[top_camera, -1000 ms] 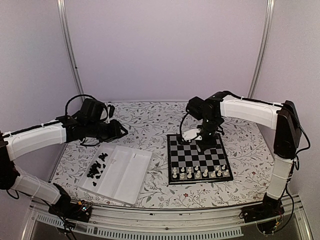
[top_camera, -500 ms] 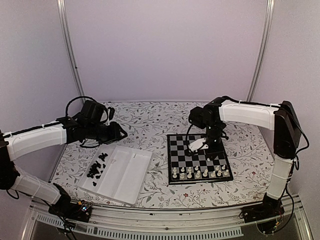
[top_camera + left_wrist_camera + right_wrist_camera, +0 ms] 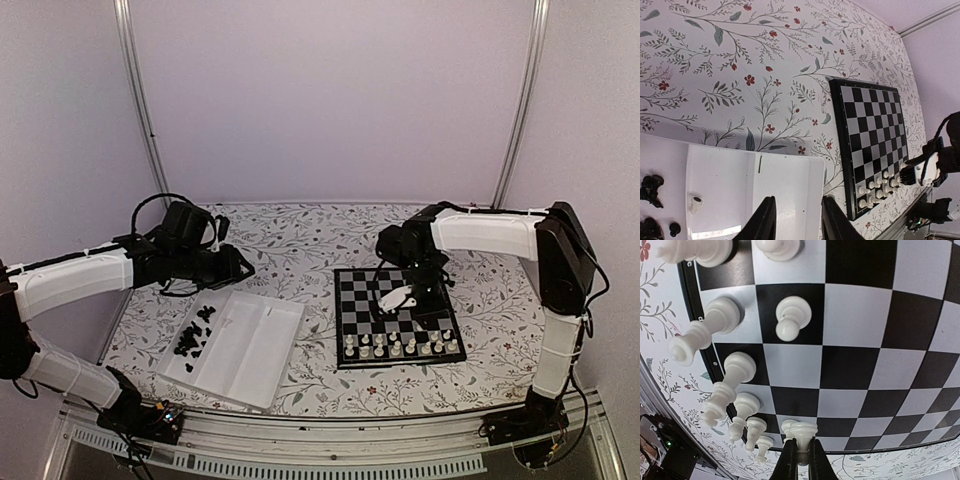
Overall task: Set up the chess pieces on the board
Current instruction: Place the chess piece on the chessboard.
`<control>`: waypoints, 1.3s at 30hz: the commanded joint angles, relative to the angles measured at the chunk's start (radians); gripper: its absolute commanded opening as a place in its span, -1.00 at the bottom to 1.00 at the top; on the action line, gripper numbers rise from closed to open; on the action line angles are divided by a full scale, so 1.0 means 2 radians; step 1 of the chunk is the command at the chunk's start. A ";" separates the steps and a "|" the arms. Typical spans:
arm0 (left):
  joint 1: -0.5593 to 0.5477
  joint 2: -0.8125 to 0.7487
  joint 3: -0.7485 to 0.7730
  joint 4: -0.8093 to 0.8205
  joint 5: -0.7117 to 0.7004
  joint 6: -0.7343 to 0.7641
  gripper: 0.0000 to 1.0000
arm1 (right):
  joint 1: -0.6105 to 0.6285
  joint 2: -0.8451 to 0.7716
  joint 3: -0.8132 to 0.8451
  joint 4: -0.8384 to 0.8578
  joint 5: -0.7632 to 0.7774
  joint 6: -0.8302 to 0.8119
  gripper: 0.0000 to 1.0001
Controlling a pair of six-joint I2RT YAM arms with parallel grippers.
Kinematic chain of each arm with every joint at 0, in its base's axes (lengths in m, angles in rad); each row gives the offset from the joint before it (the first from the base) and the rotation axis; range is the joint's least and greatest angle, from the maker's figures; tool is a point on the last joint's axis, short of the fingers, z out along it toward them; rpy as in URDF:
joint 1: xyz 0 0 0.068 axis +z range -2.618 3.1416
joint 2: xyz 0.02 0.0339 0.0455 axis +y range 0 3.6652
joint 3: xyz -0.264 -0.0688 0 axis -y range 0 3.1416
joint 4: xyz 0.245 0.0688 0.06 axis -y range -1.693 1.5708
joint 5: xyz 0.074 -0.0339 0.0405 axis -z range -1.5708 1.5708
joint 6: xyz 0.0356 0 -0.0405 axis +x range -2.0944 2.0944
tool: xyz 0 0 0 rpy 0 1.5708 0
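The right jaws are pinched shut on a cream-white piece (image 3: 801, 432), two slim dark fingers (image 3: 788, 460) pressing its upper part above a wide, flared base; whether its base touches a square cannot be told. Under it lies the board (image 3: 855, 315), flat and smooth, with black and silver-grey checks inside a thin black border. More white pieces (image 3: 790, 320) of the same shiny plastic stand along one edge of it, round-footed with turned stems, among them a stubby pawn and taller ringed figures. From above, those white pieces form two short rows on the near side of the board (image 3: 360, 300), and the rest of its squares are bare. The left jaws stand open with nothing between them, their two dark curved fingers (image 3: 765, 220) hanging above a white tray (image 3: 785, 175), a shallow rectangle of smooth moulded plastic split by ridges into long compartments. The black pieces (image 3: 195, 335) lie heaped in its leftmost compartment. Tray and board sit well apart on the tabletop (image 3: 290, 240), which is covered in a pale cloth printed with grey leafy sprigs and small red flowers
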 commanded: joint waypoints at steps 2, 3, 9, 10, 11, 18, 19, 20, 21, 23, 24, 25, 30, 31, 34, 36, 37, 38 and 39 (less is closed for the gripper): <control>0.007 -0.003 -0.007 0.000 0.001 0.007 -0.32 | 0.000 0.013 -0.015 0.006 0.001 0.002 -0.92; 0.007 -0.003 -0.008 0.000 0.001 0.007 -0.32 | 0.000 0.014 -0.015 0.006 0.000 0.002 -0.92; 0.007 -0.002 -0.008 -0.001 0.001 0.009 -0.32 | -0.001 0.018 -0.021 0.008 -0.003 0.003 -0.91; 0.007 -0.001 -0.008 0.000 0.001 0.009 -0.32 | 0.000 0.019 -0.022 0.008 -0.004 0.003 -0.91; 0.007 -0.001 -0.008 0.000 0.001 0.009 -0.32 | 0.000 0.020 -0.023 0.008 -0.004 0.004 -0.91; 0.007 0.000 -0.008 -0.001 0.001 0.010 -0.32 | 0.000 0.024 -0.026 0.011 -0.008 0.006 -0.86; 0.007 0.001 -0.009 -0.001 0.001 0.010 -0.32 | 0.000 0.024 -0.027 0.013 -0.007 0.006 -0.84; 0.006 0.001 -0.009 -0.002 0.002 0.010 -0.32 | 0.000 0.025 -0.027 0.013 -0.007 0.006 -0.82; 0.007 0.001 -0.009 -0.002 0.003 0.011 -0.32 | 0.000 0.025 -0.027 0.014 -0.007 0.006 -0.80; 0.007 0.001 -0.010 -0.001 0.003 0.011 -0.32 | 0.000 0.025 -0.026 0.014 -0.009 0.006 -0.77; 0.007 0.001 -0.010 -0.002 0.003 0.011 -0.32 | 0.000 0.025 -0.026 0.014 -0.009 0.006 -0.76; 0.007 0.001 -0.010 -0.002 0.003 0.011 -0.32 | 0.000 0.025 -0.026 0.014 -0.011 0.007 -0.75; 0.007 0.004 -0.010 -0.001 0.004 0.011 -0.32 | -0.001 0.024 -0.026 0.013 -0.016 0.008 -0.66; 0.007 0.005 -0.009 -0.001 0.006 0.011 -0.32 | 0.000 0.024 -0.026 0.013 -0.016 0.009 -0.65; 0.007 0.007 -0.010 -0.001 0.008 0.011 -0.32 | 0.000 0.023 -0.025 0.013 -0.018 0.009 -0.64; 0.007 0.006 -0.009 -0.003 0.008 0.011 -0.32 | 0.000 0.022 -0.023 0.011 -0.019 0.008 -0.60; 0.007 0.006 -0.008 -0.006 0.008 0.011 -0.32 | 0.000 0.020 -0.022 0.009 -0.018 0.008 -0.47; 0.007 0.006 -0.006 -0.011 0.008 0.011 -0.32 | 0.000 0.017 -0.022 0.006 -0.017 0.007 -0.27; 0.007 0.004 -0.004 -0.019 0.008 0.012 -0.32 | 0.000 0.011 -0.021 0.002 -0.015 0.005 -0.15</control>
